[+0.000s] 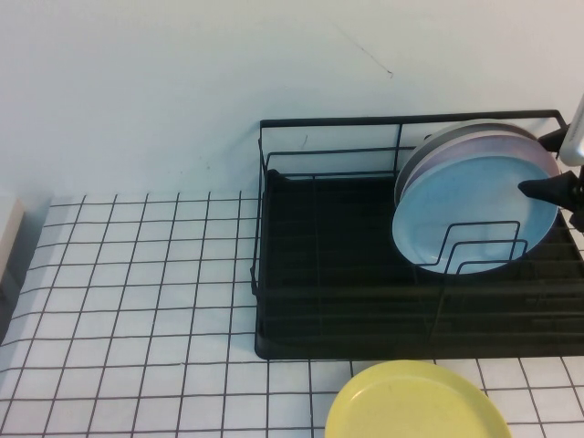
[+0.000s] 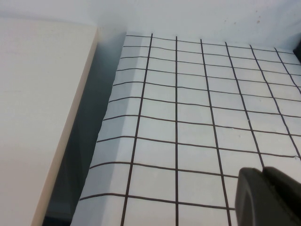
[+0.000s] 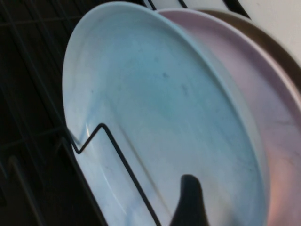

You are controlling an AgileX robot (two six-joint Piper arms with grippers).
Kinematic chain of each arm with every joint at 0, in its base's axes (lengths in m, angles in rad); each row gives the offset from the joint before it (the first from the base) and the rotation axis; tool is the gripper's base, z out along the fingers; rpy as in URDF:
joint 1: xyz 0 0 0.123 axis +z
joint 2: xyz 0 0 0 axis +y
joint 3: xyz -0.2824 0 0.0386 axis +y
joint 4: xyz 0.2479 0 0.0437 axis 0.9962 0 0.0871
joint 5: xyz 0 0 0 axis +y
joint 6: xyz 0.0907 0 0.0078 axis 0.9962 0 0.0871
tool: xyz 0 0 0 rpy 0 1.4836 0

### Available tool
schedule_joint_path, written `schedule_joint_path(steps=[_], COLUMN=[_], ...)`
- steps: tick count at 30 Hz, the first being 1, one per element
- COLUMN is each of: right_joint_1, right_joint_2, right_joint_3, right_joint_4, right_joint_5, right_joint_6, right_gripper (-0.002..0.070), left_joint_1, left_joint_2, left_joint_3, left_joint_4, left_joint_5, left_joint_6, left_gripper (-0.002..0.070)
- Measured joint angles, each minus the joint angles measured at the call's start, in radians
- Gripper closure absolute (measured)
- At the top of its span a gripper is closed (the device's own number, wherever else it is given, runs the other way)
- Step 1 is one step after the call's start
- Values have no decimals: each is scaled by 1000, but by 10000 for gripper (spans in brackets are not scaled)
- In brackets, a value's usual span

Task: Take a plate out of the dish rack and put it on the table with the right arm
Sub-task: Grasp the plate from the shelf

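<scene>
Here, each part of the scene is listed in turn.

Surface [image 1: 137, 301]: white, ruled with thin black lines into squares; it carries the rack and a yellow plate.

Dish rack [image 1: 301, 274]: black wire frame on a black tray base, standing on the right half of the surface near the back wall.

Blue plate [image 1: 474, 214]: light blue, standing on edge in the right part of the rack, tilted back, with its face toward the front. A bent wire loop [image 1: 479, 242] crosses in front of its lower half.

Pink plate [image 1: 511, 141]: pale pink, leaning directly behind the blue plate; a darker plate edge shows behind it.

Yellow plate [image 1: 415, 406]: lying flat on the surface just in front of the rack, cut off by the lower edge of the high view.

Right gripper [image 1: 568, 173]: at the right rim of the blue plate. One black fingertip [image 3: 190, 202] lies against the plate's face. Its jaws stand apart across the rim; whether they press on the plate cannot be told.

Left gripper [image 2: 268, 197]: low over bare squares at the left side of the surface, next to a pale board [image 2: 33, 117]. Only a dark tip shows; the state of its jaws cannot be told.
</scene>
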Motion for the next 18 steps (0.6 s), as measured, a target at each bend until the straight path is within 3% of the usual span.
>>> schedule_joint_path(steps=[8,15,18], right_joint_1=[35,99,108], right_joint_2=[34,61,73], right_joint_3=[0,0,0], right_joint_4=[4,14,14], right_joint_5=[-3,-178,-208], right_joint_6=[-57,-96,-100], right_gripper=[178,181,234], left_joint_1=[0,0,0], left_joint_2=[0,0,0], left_joint_3=[0,0,0], left_joint_4=[0,0,0], left_joint_5=[0,0,0], left_joint_6=[0,0,0], left_gripper=[678,678,678])
